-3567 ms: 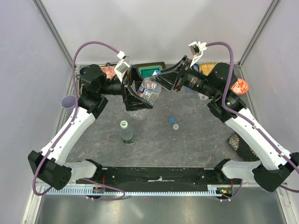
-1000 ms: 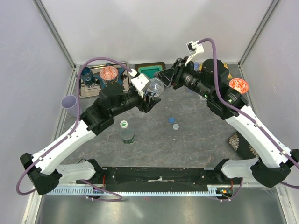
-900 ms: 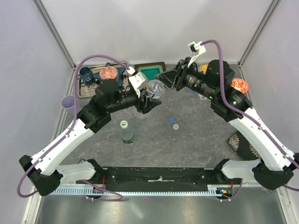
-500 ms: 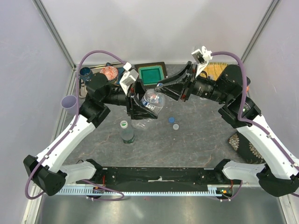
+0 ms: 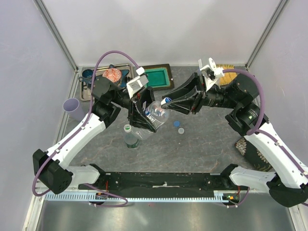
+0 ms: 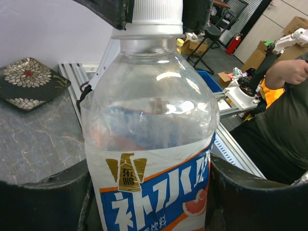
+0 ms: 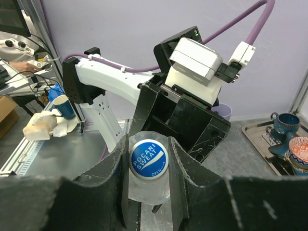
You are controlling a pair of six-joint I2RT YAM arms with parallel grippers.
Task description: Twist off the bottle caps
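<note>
Bottle cap (image 7: 148, 159), blue-and-white, on the raised clear bottle (image 6: 149, 115): the right gripper (image 5: 169, 102) has its jaws closed on the cap's sides. The left gripper (image 6: 149, 195) clamps the bottle's labelled body, tilted above the table (image 5: 211, 139). 2 loose caps, blue cap (image 5: 176, 123) and grey cap (image 5: 181, 130), lie below; 1 green-labelled bottle (image 5: 130, 137) stands nearby.

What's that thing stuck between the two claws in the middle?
A clear bottle: the left gripper clamps its body, the right gripper pinches its blue-and-white cap. The top view shows it best.
</note>
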